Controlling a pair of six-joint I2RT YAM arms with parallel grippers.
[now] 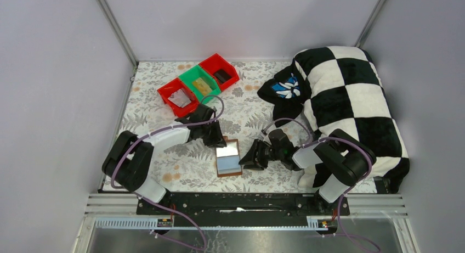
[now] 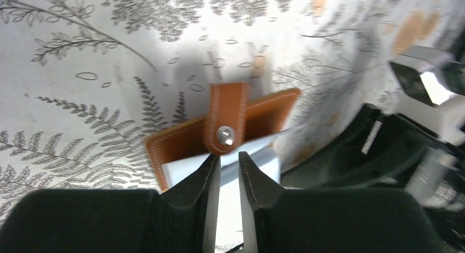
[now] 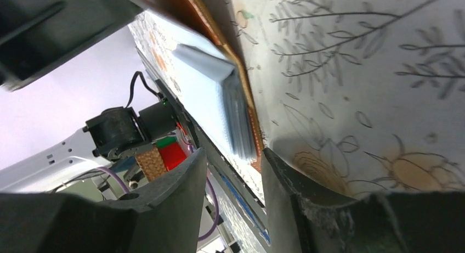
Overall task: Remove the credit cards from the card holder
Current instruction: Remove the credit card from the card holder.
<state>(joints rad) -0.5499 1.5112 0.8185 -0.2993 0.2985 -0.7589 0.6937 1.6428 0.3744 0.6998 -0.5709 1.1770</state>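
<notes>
At the upper left of the overhead view, three plastic bins [image 1: 164,93], red, green and red, sit in a slanting row on the fern-print tablecloth [image 1: 181,170]. Just below and right of them, the left gripper [image 1: 215,139] reaches down to the far left corner of the card holder [image 1: 228,158], which lies open in the middle of the cloth. From its wrist camera, the left gripper [image 2: 226,168] has its fingers nearly together, with only a thin slit between them, just below the snap strap [image 2: 226,118]. I can't tell whether they pinch anything. The right gripper [image 1: 248,161] sits at the holder's right edge with its fingers parted, and the credit cards [image 3: 233,113] are stacked inside at the mouth of that gap. A black-and-white checkered pillow [image 1: 351,94] fills the right.
</notes>
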